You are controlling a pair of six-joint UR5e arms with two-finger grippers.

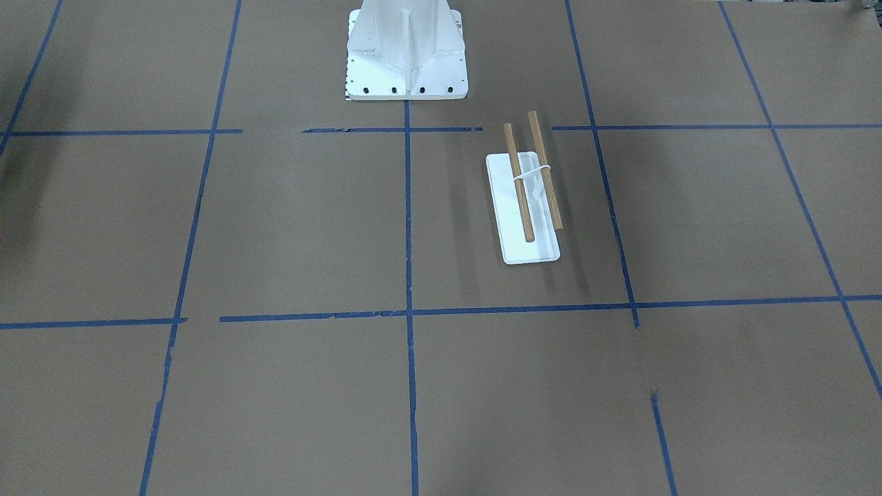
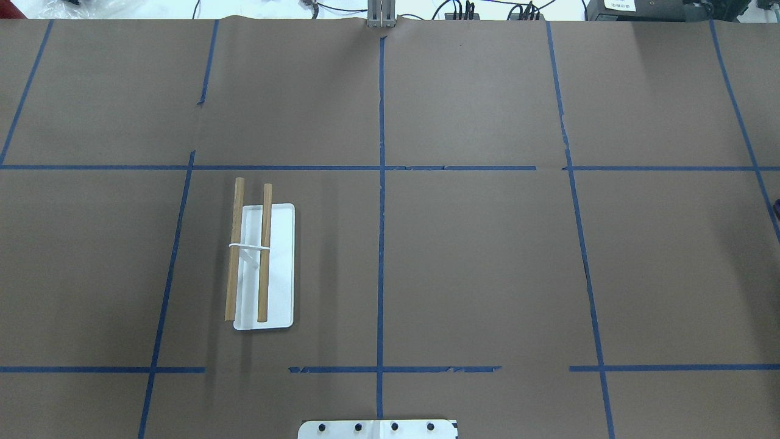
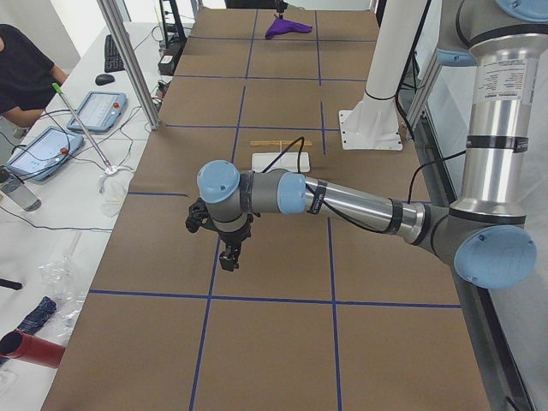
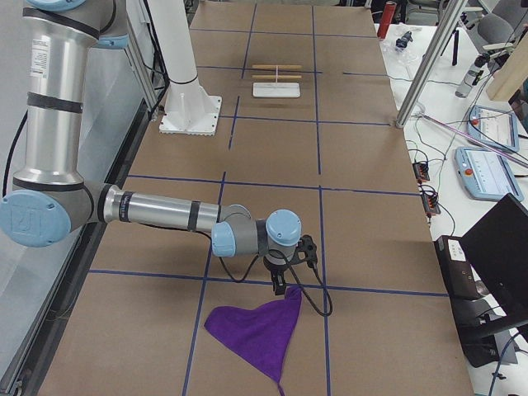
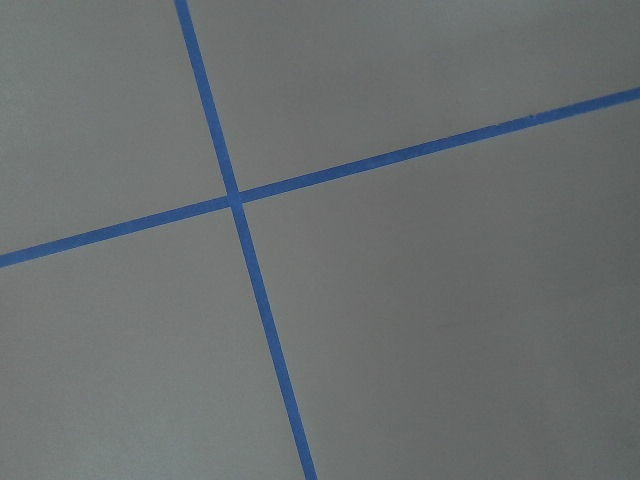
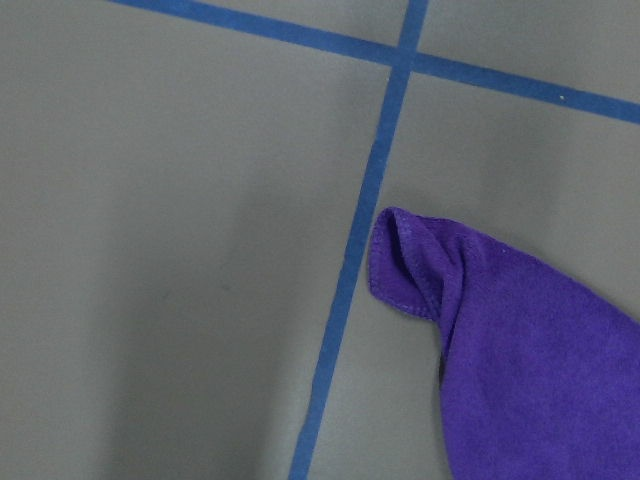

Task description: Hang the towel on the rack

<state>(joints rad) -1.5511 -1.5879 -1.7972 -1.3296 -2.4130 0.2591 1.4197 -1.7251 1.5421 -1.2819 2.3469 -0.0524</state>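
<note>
The rack (image 2: 250,250) is two wooden rods on a white base, on the robot's left side of the table; it also shows in the front view (image 1: 530,179) and far off in the right side view (image 4: 276,78). The purple towel (image 4: 256,330) lies at the table's right end, one corner raised up to my right gripper (image 4: 280,289); I cannot tell whether that gripper is open or shut. The right wrist view shows a folded towel edge (image 6: 530,340) above the paper. My left gripper (image 3: 229,259) hovers over bare paper well short of the rack; its state cannot be told.
The robot's white pedestal (image 1: 406,48) stands at the table's back middle. Blue tape lines (image 2: 381,183) grid the brown paper. Metal posts (image 3: 128,60) (image 4: 429,66), tablets (image 3: 94,111), cables and a seated person (image 3: 21,68) line the operators' side.
</note>
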